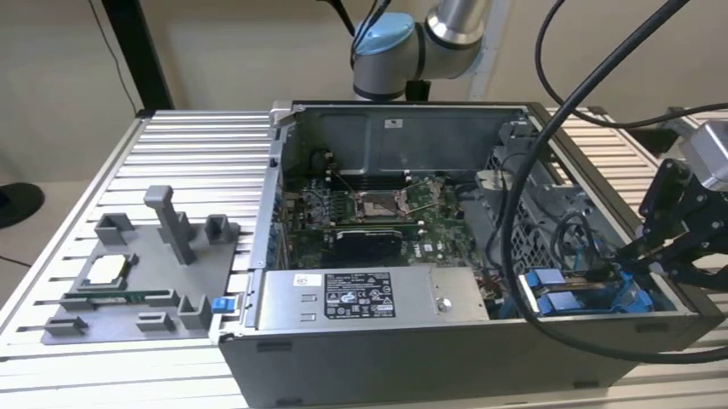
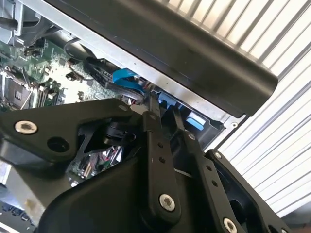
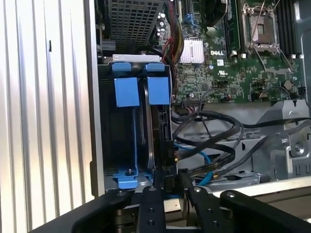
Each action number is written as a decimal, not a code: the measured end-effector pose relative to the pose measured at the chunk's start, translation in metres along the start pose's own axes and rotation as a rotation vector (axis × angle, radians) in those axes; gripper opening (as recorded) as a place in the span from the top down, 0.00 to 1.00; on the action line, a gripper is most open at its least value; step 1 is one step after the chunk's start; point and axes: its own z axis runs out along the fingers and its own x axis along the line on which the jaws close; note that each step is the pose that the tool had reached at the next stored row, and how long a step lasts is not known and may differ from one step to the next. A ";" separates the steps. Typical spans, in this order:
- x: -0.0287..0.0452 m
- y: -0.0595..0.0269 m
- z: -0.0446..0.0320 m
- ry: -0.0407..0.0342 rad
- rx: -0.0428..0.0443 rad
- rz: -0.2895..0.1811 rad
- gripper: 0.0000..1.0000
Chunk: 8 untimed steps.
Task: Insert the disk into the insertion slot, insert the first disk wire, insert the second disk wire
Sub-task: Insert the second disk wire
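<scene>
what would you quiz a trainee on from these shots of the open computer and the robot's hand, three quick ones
1. Multiple choice: in the exterior view, where is the hand relative to the computer case?
A. at the case's end on the exterior view's left
B. at the case's end on the exterior view's right
C. behind the case

2. True or false: the case is closed, with its side panel on.

3. Fill in: in the first wrist view, the tabs at the drive bay are ___ in colour.

Key: 1 B. 2 False, the case lies open and the circuit board shows. 3 Blue.
</scene>
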 end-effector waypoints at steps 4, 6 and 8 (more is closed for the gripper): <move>-0.0005 0.0027 -0.0028 -0.0097 0.0017 0.010 1.00; -0.0014 0.0046 -0.0069 -0.0187 0.0025 0.016 1.00; -0.0023 0.0063 -0.0110 -0.0293 0.0029 0.021 1.00</move>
